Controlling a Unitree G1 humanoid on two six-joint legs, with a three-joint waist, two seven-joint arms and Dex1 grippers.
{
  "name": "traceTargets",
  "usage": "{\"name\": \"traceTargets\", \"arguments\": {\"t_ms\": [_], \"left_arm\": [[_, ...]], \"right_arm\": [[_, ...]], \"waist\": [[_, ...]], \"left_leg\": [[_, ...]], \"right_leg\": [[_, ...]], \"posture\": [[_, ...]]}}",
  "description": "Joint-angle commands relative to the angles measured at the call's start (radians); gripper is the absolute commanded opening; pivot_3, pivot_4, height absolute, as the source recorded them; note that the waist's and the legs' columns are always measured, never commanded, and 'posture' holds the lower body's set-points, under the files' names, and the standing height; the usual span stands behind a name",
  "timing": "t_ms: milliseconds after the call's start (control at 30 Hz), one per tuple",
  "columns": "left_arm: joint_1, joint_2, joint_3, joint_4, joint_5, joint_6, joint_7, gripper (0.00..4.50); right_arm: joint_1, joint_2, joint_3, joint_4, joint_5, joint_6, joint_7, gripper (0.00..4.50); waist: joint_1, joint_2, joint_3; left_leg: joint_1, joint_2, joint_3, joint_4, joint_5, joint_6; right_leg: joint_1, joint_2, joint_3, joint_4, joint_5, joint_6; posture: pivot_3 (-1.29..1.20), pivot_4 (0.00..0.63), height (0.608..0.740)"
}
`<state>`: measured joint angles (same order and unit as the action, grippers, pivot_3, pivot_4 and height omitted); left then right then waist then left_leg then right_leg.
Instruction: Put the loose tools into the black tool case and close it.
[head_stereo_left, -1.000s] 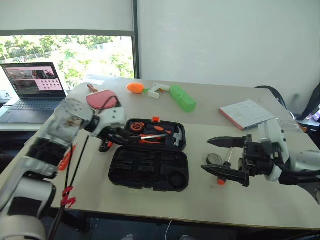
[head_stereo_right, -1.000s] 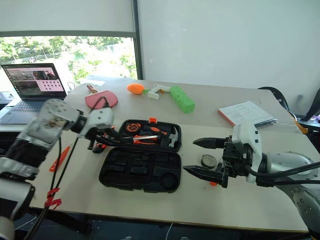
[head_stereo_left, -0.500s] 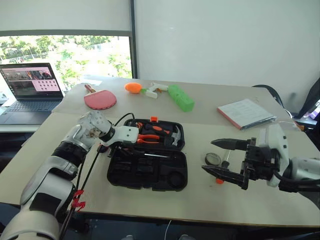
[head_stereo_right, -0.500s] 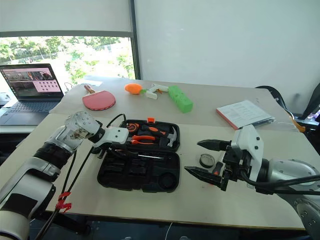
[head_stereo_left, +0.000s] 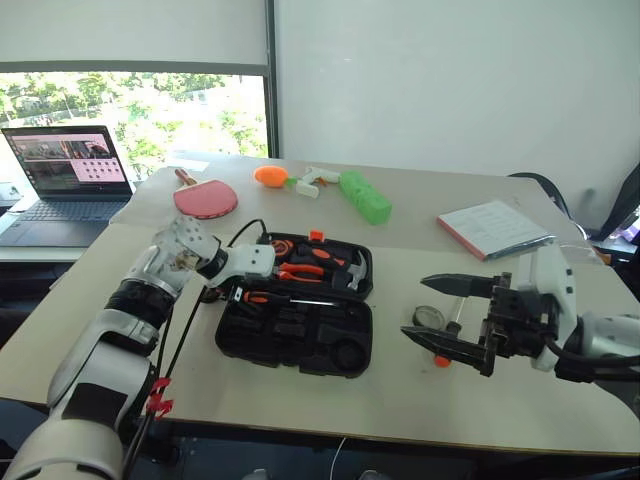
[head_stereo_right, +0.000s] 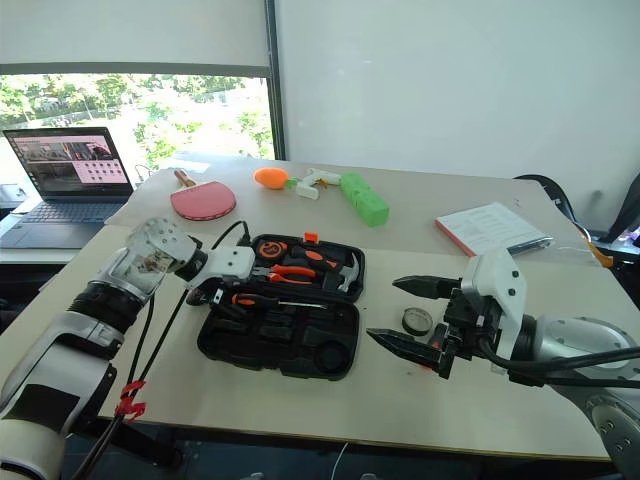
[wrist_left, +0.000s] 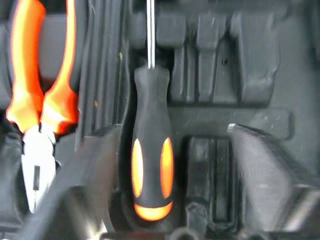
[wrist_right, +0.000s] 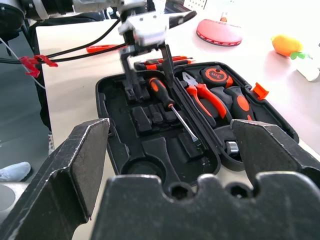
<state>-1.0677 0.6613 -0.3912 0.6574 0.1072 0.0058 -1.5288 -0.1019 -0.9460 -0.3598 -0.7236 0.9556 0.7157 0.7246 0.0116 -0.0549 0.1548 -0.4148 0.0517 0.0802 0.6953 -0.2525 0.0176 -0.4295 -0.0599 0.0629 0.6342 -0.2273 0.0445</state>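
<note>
The black tool case (head_stereo_left: 232, 343) lies open at the table's middle, with pliers (head_stereo_left: 303, 272), a tape measure and a hammer in its far half. My left gripper (head_stereo_left: 238, 292) is open at the case's left end, fingers either side of a black-and-orange screwdriver (wrist_left: 151, 170) that rests in the near half. My right gripper (head_stereo_left: 415, 308) hovers open to the right of the case. Beside it lie a round black tape roll (head_stereo_left: 428, 318) and an orange-tipped tool (head_stereo_left: 440, 360). A utility knife (wrist_right: 160, 61) and a slim orange tool (wrist_right: 102, 48) lie on the table beyond the left gripper.
At the back left stand a laptop (head_stereo_left: 65, 170) and a red paddle (head_stereo_left: 205, 198). A green block (head_stereo_left: 365, 195) and an orange toy (head_stereo_left: 270, 176) lie behind the case. A notebook (head_stereo_left: 495, 228) sits at the back right. Cables with a red tie (head_stereo_left: 155, 395) hang from my left arm.
My left arm has come down to the case's left end and its fingers have spread. The screwdriver now lies in the case's near half. My right gripper has kept still.
</note>
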Motion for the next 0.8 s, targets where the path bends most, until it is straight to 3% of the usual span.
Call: {"name": "traceTargets", "arguments": {"t_ms": [33,200,800], "left_arm": [[-0.047,-0.005,0.037,-0.032,-0.029,0.009,-0.018,1.91],[-0.036,-0.026,0.023,-0.027,-0.007,-0.013,-0.010,0.08],[-0.015,-0.101,-0.043,0.110,0.138,-0.184,0.128,0.02]], "right_arm": [[-0.017,0.006,-0.001,-0.002,-0.002,-0.019,0.002,4.50],[-0.019,0.011,0.010,0.005,-0.013,-0.024,0.005,4.50],[0.032,0.025,-0.018,-0.015,-0.013,-0.029,-0.006,4.50]], "waist": [[0.000,0.000,0.000],[-0.001,0.000,0.000],[0.001,0.001,0.000]], "left_leg": [[0.000,0.000,0.000,0.000,0.000,0.000],[0.000,0.000,0.000,0.000,0.000,0.000],[0.000,0.000,-0.001,0.000,0.000,0.000]], "right_leg": [[0.000,0.000,0.000,0.000,0.000,0.000],[0.000,0.000,0.000,0.000,0.000,0.000],[0.001,0.000,0.000,0.000,0.000,0.000]], "posture": [[0.00,0.150,0.738],[0.00,0.150,0.738],[0.00,0.150,0.738]]}}
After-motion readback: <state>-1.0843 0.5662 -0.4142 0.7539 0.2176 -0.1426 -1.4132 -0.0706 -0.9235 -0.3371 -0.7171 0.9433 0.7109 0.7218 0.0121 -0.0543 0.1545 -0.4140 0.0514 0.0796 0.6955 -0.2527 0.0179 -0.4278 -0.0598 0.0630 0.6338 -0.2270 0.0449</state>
